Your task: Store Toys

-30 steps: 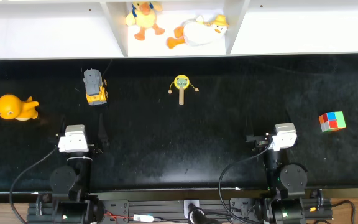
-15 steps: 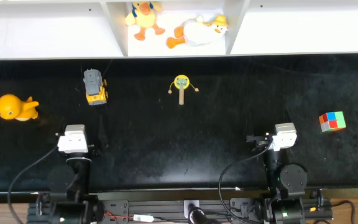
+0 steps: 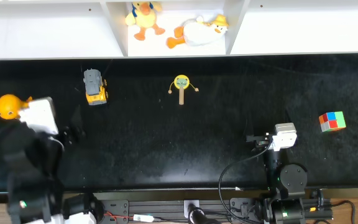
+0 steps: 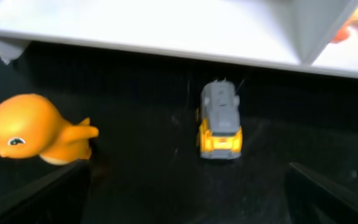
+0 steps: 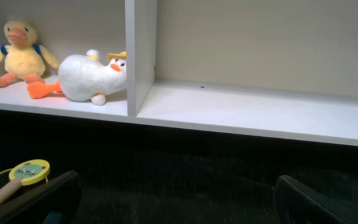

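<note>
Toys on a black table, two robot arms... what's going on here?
Two robot arms are storing toys on a white shelf. A yellow duck and a white duck already sit in its middle compartment. An orange toy, a yellow truck, a rattle and a colour cube lie on the black table. Neither arm holds anything: the left gripper is open facing the orange toy and truck, the right gripper open too.

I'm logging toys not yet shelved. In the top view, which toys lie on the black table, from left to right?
orange toy → toy truck → rattle drum → colour cube
</note>
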Robot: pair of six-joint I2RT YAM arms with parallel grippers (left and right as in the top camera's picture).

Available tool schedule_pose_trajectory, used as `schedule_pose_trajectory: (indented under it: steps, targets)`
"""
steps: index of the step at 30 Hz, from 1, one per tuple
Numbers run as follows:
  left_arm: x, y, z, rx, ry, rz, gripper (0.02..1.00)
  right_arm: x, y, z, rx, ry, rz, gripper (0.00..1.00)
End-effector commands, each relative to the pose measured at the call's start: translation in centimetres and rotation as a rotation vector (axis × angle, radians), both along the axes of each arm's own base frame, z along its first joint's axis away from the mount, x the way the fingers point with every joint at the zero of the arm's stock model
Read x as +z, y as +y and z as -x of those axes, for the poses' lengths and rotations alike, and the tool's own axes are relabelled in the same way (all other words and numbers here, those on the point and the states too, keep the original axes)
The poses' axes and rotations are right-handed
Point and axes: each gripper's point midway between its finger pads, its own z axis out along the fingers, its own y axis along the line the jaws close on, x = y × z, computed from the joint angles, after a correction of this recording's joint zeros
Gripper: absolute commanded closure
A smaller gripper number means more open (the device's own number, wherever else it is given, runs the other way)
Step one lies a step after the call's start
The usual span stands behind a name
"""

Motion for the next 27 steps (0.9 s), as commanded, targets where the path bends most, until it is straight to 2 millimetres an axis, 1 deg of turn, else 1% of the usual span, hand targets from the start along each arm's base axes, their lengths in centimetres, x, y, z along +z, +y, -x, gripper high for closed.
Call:
schedule_pose_trajectory:
  steps: [1,5,7,10,15,19,21,23,24,25,27]
  targets:
    - [0.3,0.2,-1.7,-0.163,0.034,0.003,0.025,-0.3,-0.1,0.0,-0.004,-0.001,-0.011,0.005]
    - [-0.9,2.5,-2.4,-0.207,0.095,-0.051,0.023,-0.3,-0.1,0.0,-0.004,-0.001,-0.011,0.005]
    - [-1.5,3.7,-2.3,-0.216,0.123,-0.094,0.023,-0.3,-0.1,0.0,-0.004,-0.001,-0.011,0.005]
    - [-1.9,5.5,-1.2,-0.188,0.139,-0.104,0.025,-0.3,-0.1,0.0,-0.004,-0.001,-0.011,0.005]
    - [-1.8,7.8,1.9,-0.159,0.11,-0.06,0.025,-0.3,-0.1,0.0,-0.004,-0.001,-0.011,0.005]
    - [-1.7,9.4,4.5,-0.147,0.136,-0.094,0.023,-0.3,-0.1,0.0,-0.004,-0.001,-0.011,0.005]
    - [-1.7,10.7,5.1,-0.139,0.166,-0.148,0.025,-0.3,-0.1,0.0,-0.004,-0.001,-0.011,0.005]
    - [-1.8,12.2,5.5,-0.101,0.194,-0.165,0.023,-0.3,-0.1,0.0,-0.004,-0.001,-0.011,0.005]
    - [-1.7,12.6,5.5,-0.093,0.192,-0.155,0.023,-0.3,-0.1,0.0,-0.004,-0.001,-0.011,0.007]
    - [-1.8,13.1,5.4,-0.07,0.184,-0.101,0.025,-0.3,-0.1,0.0,-0.004,-0.001,-0.011,0.003]
    - [-2.3,13.6,5.1,-0.059,0.184,-0.047,0.023,-0.3,-0.1,0.0,-0.004,-0.001,-0.011,0.005]
